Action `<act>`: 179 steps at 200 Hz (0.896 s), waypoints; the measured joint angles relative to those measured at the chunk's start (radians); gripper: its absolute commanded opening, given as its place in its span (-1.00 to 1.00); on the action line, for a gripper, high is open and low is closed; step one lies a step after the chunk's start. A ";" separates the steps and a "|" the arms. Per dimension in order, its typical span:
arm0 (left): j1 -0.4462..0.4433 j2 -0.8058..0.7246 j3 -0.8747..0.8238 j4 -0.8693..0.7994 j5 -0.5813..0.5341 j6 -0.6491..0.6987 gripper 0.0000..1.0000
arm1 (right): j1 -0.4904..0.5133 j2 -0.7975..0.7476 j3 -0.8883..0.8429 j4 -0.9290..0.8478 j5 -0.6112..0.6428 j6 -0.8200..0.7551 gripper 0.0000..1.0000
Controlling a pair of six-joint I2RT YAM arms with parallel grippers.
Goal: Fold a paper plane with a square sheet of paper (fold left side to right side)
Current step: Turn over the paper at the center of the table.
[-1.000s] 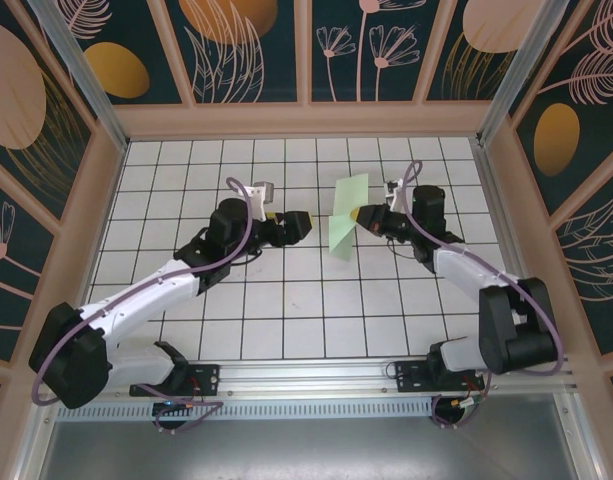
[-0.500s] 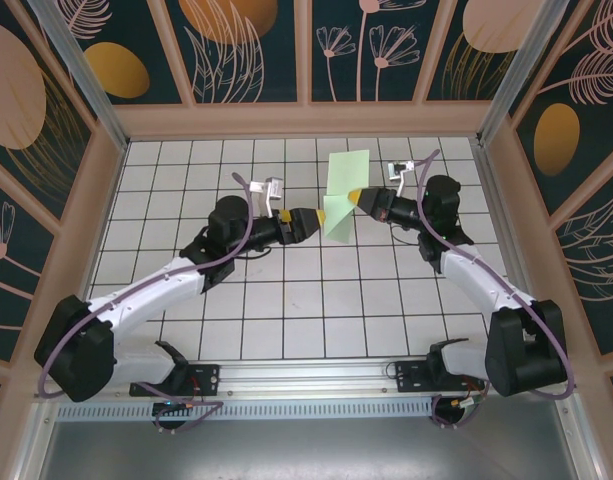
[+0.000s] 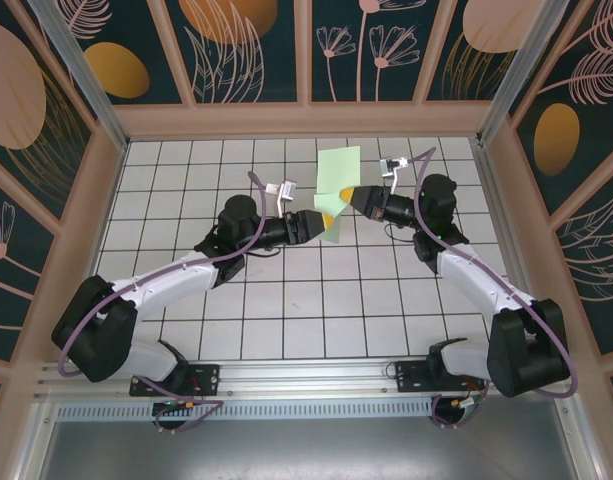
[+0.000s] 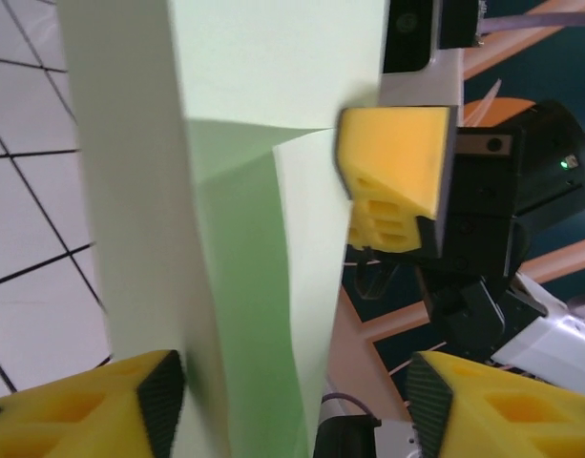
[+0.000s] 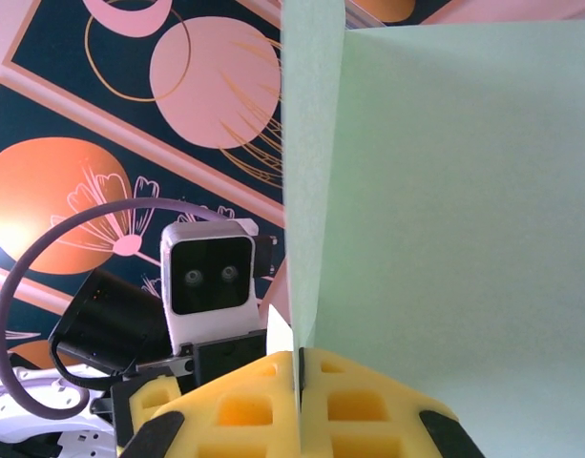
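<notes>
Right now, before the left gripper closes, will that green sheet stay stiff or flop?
Likely floppy: the square sheet of paper is thin and shows bends above the pinch of the right gripper. Probably light, held by one edge, so the left gripper, jaws apart around it, could push it aside.

Held upright over the table (image 3: 186, 170), the square sheet of paper (image 3: 338, 170) stands between the two grippers. The right gripper (image 3: 352, 198) sits just right of the sheet, clamped on its edge. The left gripper (image 3: 316, 222) sits just left of it, spread fingers (image 4: 82, 405) either side of the sheet, both arm bases well back at the rail.
</notes>
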 measured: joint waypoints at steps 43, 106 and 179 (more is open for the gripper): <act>0.000 0.000 0.000 0.029 0.012 -0.021 -0.23 | 0.002 -0.016 0.000 0.008 0.000 0.011 -0.97; 0.000 0.000 0.000 0.031 0.011 -0.027 -0.59 | 0.002 -0.018 0.000 -0.007 0.002 0.005 -0.88; 0.000 0.000 0.025 -0.089 -0.035 0.056 -0.93 | -0.010 -0.032 0.003 -0.142 0.037 -0.079 -0.29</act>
